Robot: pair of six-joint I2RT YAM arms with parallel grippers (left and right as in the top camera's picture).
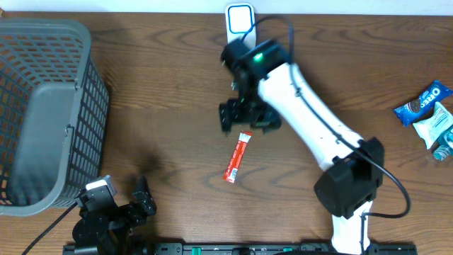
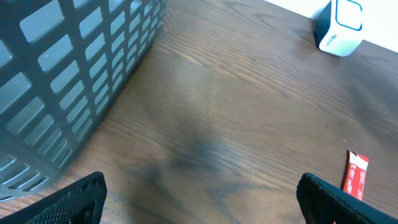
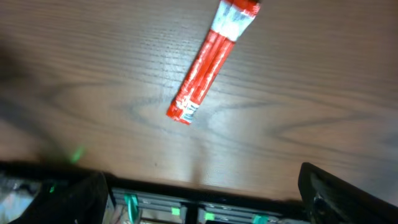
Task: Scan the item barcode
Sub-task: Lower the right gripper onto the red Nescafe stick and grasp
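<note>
The item is a slim red stick packet [image 1: 238, 157] with a white band, lying flat on the wooden table; it also shows in the right wrist view [image 3: 211, 59] and at the edge of the left wrist view [image 2: 356, 175]. A white and blue scanner [image 1: 240, 18] stands at the table's far edge, seen too from the left wrist [image 2: 339, 25]. My right gripper [image 1: 248, 119] hovers just beyond the packet's far end, open, with nothing between its fingers [image 3: 348, 199]. My left gripper [image 1: 141, 202] rests open near the front left, its fingers [image 2: 68, 202] wide apart over bare wood.
A grey mesh basket [image 1: 42, 106] fills the left side, close to my left gripper [image 2: 62, 74]. An Oreo pack [image 1: 422, 103] and another snack packet [image 1: 437, 127] lie at the right edge. A black rail [image 3: 205, 208] runs along the table's front.
</note>
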